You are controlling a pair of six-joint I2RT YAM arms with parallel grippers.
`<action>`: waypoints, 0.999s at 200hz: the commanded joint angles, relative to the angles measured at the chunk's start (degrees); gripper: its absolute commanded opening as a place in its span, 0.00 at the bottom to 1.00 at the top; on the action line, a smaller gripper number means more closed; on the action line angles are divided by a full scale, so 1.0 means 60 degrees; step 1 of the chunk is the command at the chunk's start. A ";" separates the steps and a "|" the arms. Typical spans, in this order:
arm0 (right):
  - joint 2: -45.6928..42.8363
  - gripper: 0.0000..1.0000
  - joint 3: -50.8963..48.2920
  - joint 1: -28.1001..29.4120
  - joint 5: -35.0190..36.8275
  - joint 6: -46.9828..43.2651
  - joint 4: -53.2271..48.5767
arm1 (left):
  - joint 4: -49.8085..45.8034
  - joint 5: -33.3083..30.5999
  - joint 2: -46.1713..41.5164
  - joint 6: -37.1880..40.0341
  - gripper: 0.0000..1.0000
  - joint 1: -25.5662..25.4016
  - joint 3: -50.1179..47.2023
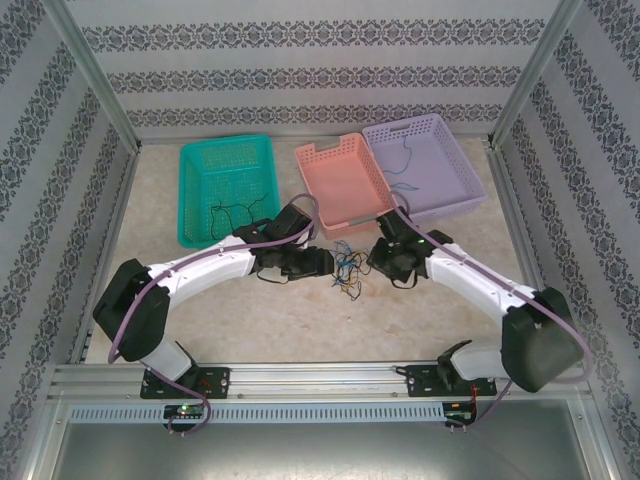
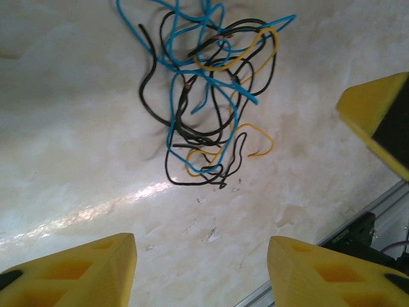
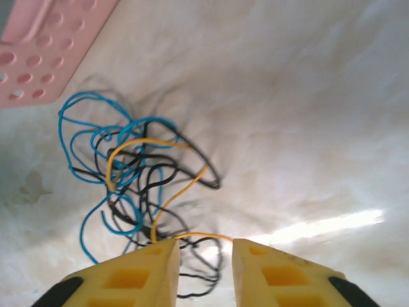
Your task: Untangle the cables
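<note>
Three plastic baskets sat in a row at the back of the counter (image 1: 300, 320): a green basket (image 1: 188, 195) on the left, a pink basket (image 1: 340, 185) in the middle and a purple basket (image 1: 445, 170) on the right. The pink one was jammed right up against the purple one, with the green one a bit apart. The counter top was pale and marbled-looking. Striped, flowery wallpaper (image 1: 300, 75) ran around three sides, with metal posts (image 1: 95, 70) at the corners and a metal rail (image 1: 320, 375) along the near edge.
</note>
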 commanded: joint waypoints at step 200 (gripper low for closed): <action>0.0934 0.42 -0.0732 0.1121 -0.0334 -0.2861 -0.0323 | 0.0036 0.0147 0.2789 0.0177 0.53 -0.0260 0.2289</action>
